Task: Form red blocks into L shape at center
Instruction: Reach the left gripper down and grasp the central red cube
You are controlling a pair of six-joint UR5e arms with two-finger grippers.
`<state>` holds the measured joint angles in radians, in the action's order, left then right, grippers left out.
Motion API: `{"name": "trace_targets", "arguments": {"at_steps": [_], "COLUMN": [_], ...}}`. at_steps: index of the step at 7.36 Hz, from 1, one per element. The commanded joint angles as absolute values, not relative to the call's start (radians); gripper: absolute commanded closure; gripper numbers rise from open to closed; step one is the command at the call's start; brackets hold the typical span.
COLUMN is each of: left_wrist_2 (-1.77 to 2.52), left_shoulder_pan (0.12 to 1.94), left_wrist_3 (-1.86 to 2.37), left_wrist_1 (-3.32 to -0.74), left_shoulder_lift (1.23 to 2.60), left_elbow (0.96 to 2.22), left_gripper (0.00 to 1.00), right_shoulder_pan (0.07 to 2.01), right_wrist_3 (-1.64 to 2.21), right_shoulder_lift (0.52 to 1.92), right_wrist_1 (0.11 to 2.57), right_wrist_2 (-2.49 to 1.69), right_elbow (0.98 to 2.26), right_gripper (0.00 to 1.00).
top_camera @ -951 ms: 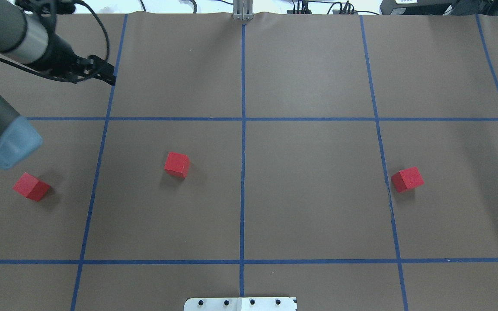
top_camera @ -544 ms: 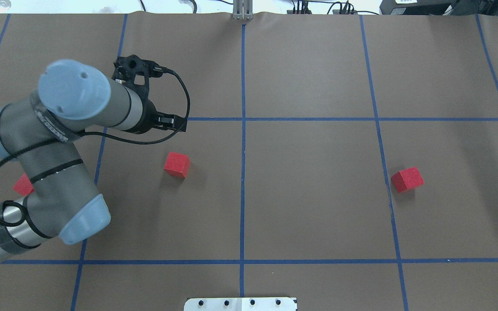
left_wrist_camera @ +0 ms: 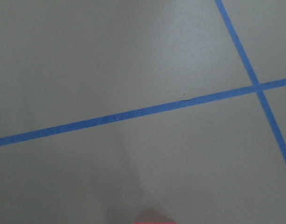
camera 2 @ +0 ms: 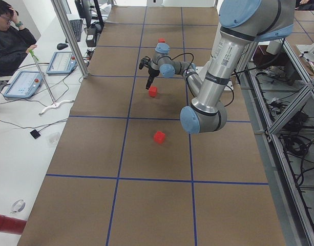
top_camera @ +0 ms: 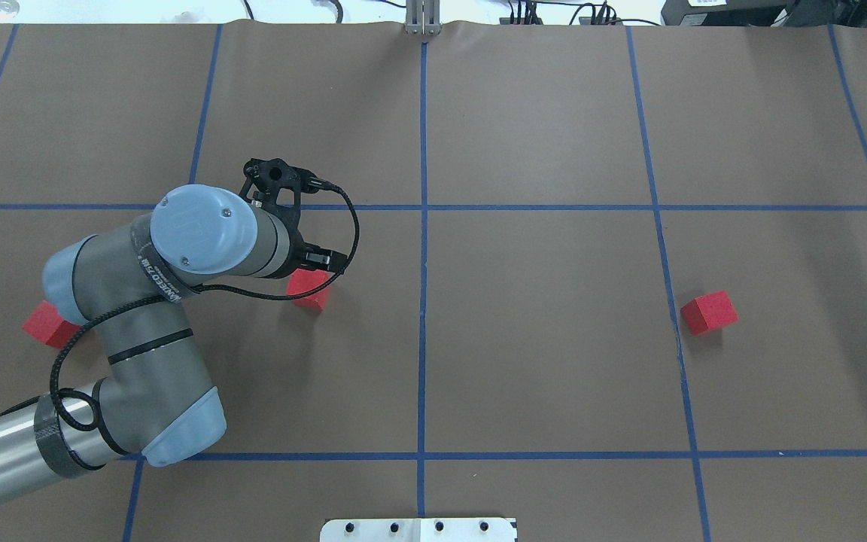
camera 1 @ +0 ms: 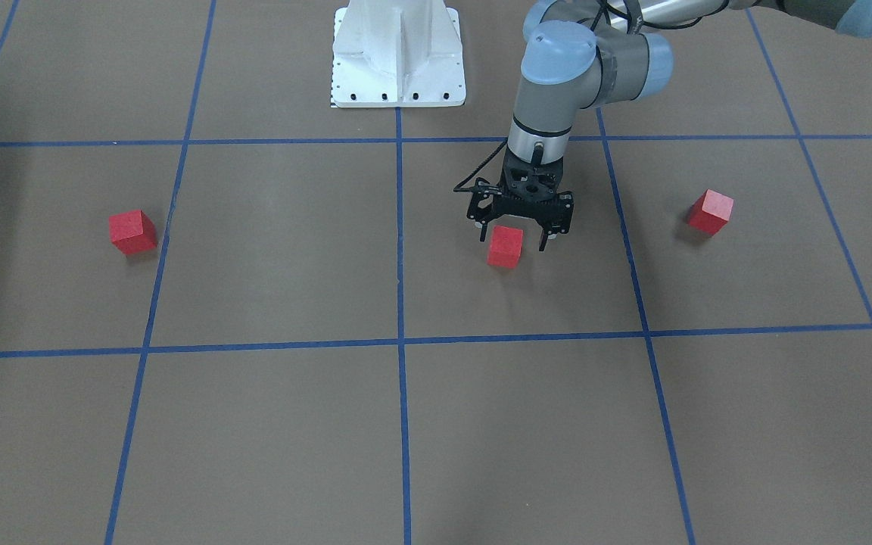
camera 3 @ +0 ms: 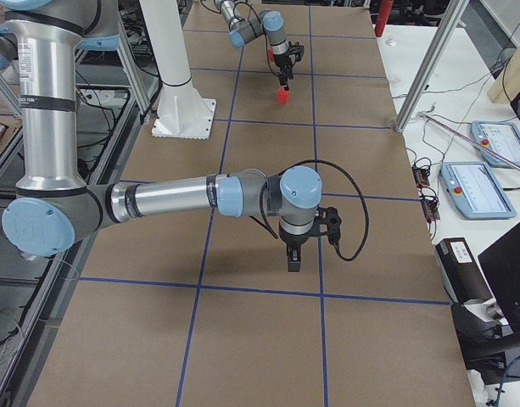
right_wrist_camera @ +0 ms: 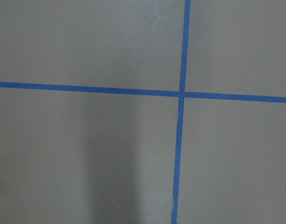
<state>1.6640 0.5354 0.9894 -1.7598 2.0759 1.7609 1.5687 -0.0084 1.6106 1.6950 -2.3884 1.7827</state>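
Left claw point(camera 1: 513, 242) stands spread wide astride the middle red block point(camera 1: 505, 248), left of the center point(camera 1: 400, 344); left red block point(camera 1: 709, 212) and right red block point(camera 1: 132, 232) lie well apart on the tabletop point(camera 1: 254, 439); right claw point(camera 3: 292, 261) is wide open.

A brown paper-covered table point(camera 2: 95, 205) stands beside a white bench point(camera 2: 23, 169) holding a keyboard point(camera 2: 76, 28) and two control pendants point(camera 2: 23, 83).

Middle block point(camera 1: 505, 246): on the table point(camera 1: 269, 250), in the grid square just to the robot's left of the central tape line point(camera 1: 400, 250)
Left block point(camera 1: 709, 211): one square further to the robot's left, well apart
Right block point(camera 1: 132, 232): far to the robot's right, just beyond a tape line
Left claw point(camera 1: 513, 242): above the Middle block, a finger on either side
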Motion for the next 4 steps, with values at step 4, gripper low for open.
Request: {"name": "trace_targets", "arguments": {"at_steps": [4], "left_wrist_2": [1.663], "left_shoulder_pan": [0.505], "left_wrist_3": [1.005], "left_wrist_1": [-1.848], "left_shoulder_lift": [2.077], "left_elbow": [1.668], "left_gripper": [0.00], "right_shoulder_pan": [1.568], "right_wrist_3": [-0.009], "right_shoulder_lift": [1.611], "right_wrist_1": [1.695], "right_wrist_2": [-2.385], "right_elbow": [1.781], "right_gripper": [0.01]}}
